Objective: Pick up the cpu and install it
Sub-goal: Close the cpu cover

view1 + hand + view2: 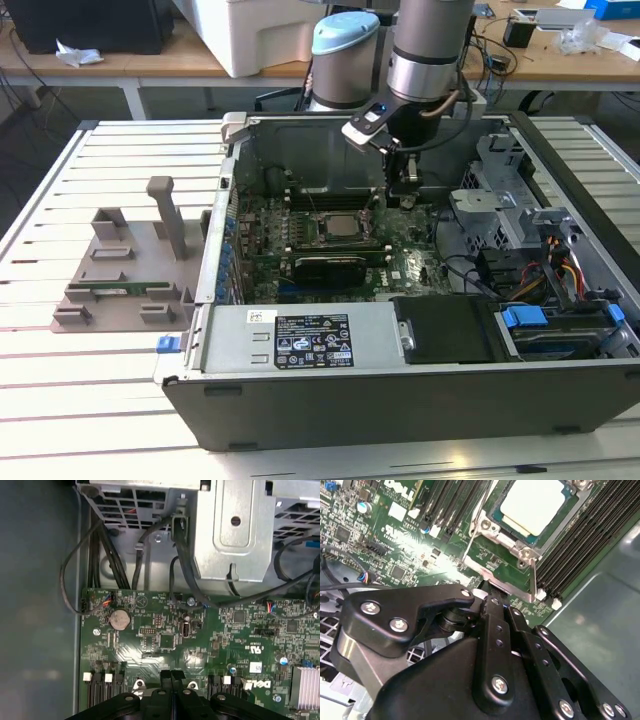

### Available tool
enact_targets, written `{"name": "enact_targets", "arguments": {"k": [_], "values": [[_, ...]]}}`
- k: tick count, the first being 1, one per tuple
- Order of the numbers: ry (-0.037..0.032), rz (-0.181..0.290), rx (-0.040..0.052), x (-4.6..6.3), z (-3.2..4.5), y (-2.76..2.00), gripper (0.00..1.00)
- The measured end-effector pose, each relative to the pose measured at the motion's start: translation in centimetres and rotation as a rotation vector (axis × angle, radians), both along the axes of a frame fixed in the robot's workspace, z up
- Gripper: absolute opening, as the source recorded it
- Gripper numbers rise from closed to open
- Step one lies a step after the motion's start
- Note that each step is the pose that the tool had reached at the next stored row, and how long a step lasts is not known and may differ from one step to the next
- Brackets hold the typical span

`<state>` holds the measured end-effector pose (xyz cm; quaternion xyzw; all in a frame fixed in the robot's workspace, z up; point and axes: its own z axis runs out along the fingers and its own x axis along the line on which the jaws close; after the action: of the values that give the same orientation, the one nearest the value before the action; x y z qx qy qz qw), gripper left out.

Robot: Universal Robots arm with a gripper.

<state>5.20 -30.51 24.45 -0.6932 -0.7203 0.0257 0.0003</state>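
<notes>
The cpu [335, 228], a small square chip with a pale shiny top, lies flat in its socket on the green motherboard [400, 265] inside the open computer case [400, 400]. In the second wrist view the cpu [534, 506] sits inside the metal socket frame [507, 540]. My gripper [403, 196] hangs inside the case, just to the exterior view's right of the socket. Its black fingers [171, 676] are pressed together with nothing between them. The gripper [491, 599] has its tip at the edge of the socket frame's metal bar, beside the cpu and not over it.
A grey-brown plastic tray [120, 270] with upright posts and a green memory stick [115, 292] lies on the slatted table at the exterior view's left. Inside the case are a power supply [310, 340], a metal drive cage [235, 525], loose black cables [70, 575] and memory slots [585, 545].
</notes>
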Motion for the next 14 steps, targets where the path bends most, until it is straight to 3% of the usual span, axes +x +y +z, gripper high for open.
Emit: {"name": "enact_targets", "arguments": {"k": [14], "values": [[0.0, 0.0, 0.0, -1.8, -0.01, 0.03, 0.11]]}}
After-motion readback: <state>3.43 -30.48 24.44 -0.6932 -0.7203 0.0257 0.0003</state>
